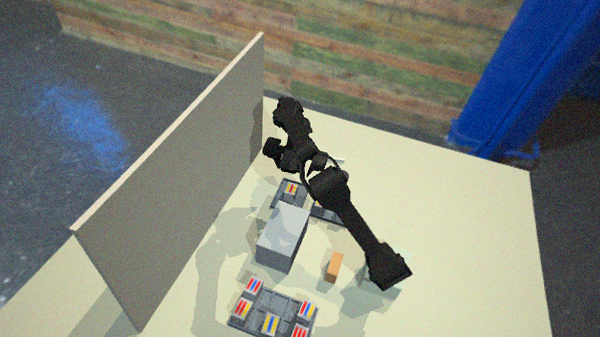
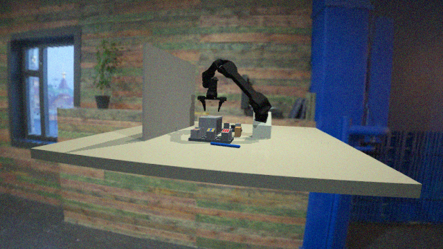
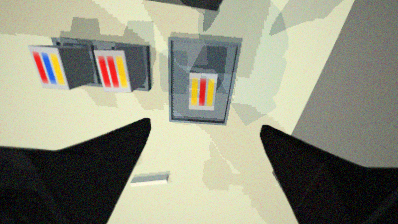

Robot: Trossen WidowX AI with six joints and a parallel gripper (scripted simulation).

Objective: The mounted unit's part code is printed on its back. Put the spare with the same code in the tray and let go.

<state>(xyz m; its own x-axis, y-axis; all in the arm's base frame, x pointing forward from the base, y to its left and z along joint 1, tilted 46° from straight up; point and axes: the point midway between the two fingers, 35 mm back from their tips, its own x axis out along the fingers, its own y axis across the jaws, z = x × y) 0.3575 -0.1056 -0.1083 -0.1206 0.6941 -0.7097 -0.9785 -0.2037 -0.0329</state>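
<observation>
A grey spare [image 1: 291, 188] [image 3: 202, 91] with yellow, red and yellow stripes stands inside the grey tray [image 1: 278, 198] [image 3: 179, 102]. My gripper [image 2: 211, 111] [image 3: 206, 126] is open and empty, raised above the table; in the wrist view the spare shows between and beyond its fingertips. A large grey block [image 1: 283, 233] [image 2: 210, 124] stands in front of the tray; I cannot tell whether it is the mounted unit, and no code shows on it. Beside the tray, a dark rack [image 3: 148, 70] holds a red-blue-yellow spare [image 3: 48, 68] and a red-red-yellow spare [image 3: 113, 70].
A front rack [image 1: 276, 302] [image 2: 210, 140] holds several striped spares. An orange block [image 1: 335, 267] [image 2: 238, 131] stands beside the large grey block. A tall grey panel [image 1: 180, 174] [image 2: 166, 93] [image 3: 350, 100] borders one side. A blue rod [image 2: 225, 144] and a pale bar [image 3: 150, 179] lie on the table.
</observation>
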